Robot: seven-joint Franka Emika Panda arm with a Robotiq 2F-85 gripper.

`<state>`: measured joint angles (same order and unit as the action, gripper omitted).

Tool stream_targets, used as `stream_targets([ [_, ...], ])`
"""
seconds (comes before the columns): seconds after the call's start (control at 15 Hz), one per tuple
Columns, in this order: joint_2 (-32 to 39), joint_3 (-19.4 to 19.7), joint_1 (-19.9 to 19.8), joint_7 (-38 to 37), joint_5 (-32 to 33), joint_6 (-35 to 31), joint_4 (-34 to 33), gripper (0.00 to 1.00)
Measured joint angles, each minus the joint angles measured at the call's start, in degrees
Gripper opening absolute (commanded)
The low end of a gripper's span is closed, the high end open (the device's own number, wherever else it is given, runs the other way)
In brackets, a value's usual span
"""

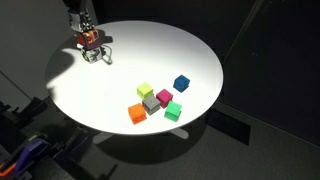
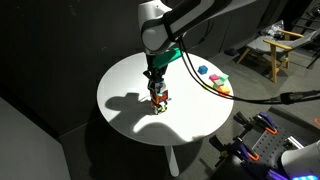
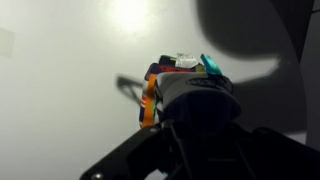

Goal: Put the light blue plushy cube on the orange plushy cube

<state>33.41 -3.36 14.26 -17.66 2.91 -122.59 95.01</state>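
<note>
Tabletop scene, as you had it. Your gripper [image 2: 157,90] hung from the arm [image 2: 172,22] and pointed straight down at the round white table [image 1: 150,50]. Its tip was right at the cube on top of the orange plushy cube [image 2: 160,99], which sat on top of another cube.

In an exterior view, gripper and cube stood at the far left of the table, close to the rim. A dark shadow [image 1: 62,68] lay on the white surface to their left.

In the wrist view, the light blue plushy cube [image 3: 208,66] showed only as a light blue and white patch. It sat just beyond the dark gripper body, with orange fabric further to the left. You could not tell from any view whether it lay squarely on top of the orange cube.

The fingers were partly hidden behind the soft cubes and the gripper's own body, but the pincer was narrow, most likely clamped on a cube.

Six small blocks [image 1: 158,100] lay in a loose cluster at the near right of the table, well apart from the gripper. These were yellow-green, dark blue, grey, magenta, orange and green.
</note>
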Motion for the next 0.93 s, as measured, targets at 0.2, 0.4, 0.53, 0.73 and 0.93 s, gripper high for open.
stream_targets([
  [0.2, 0.18, 0.01, -0.18, 0.12, 0.00, 0.00, 0.00, 0.61],
  [0.4, 0.25, 0.01, -0.20, 0.23, 0.00, 0.00, 0.00, 0.85],
  [0.53, 0.28, 0.01, -0.20, 0.28, 0.00, 0.00, 0.00, 0.99],
  [0.73, 0.30, 0.01, -0.20, 0.47, 0.00, 0.00, 0.00, 1.00],
  [0.93, 0.30, -0.02, -0.20, 0.74, 0.00, 0.00, 0.00, 1.00],
])
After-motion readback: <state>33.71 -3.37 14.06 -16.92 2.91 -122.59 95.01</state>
